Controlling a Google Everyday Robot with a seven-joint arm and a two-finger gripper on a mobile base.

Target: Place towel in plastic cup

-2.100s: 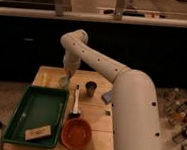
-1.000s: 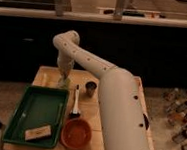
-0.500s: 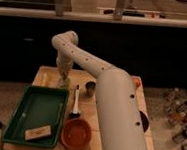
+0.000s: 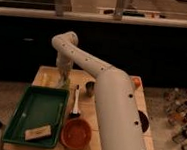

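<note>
My gripper point(image 4: 63, 76) hangs straight down from the arm's bent wrist, at the back left of the wooden table point(image 4: 45, 75). It is directly over the plastic cup point(image 4: 64, 83), a small pale shape just beyond the green tray's far right corner. The gripper's tip reaches down to the cup's mouth. The towel cannot be told apart from the pale cup and the gripper's tip. The white arm sweeps from the lower right across the table and hides much of its right half.
A dark opaque cup point(image 4: 90, 87) stands right of the plastic cup. The green tray point(image 4: 33, 108) holds a tan sponge point(image 4: 37, 132). A brush point(image 4: 75, 104) and a red bowl point(image 4: 76, 133) lie beside it. Bottles point(image 4: 180, 109) crowd the floor at right.
The arm has swung left and nearer the camera, so its white bulk covers more of the table. The gripper shifted slightly left and down onto the cup.
</note>
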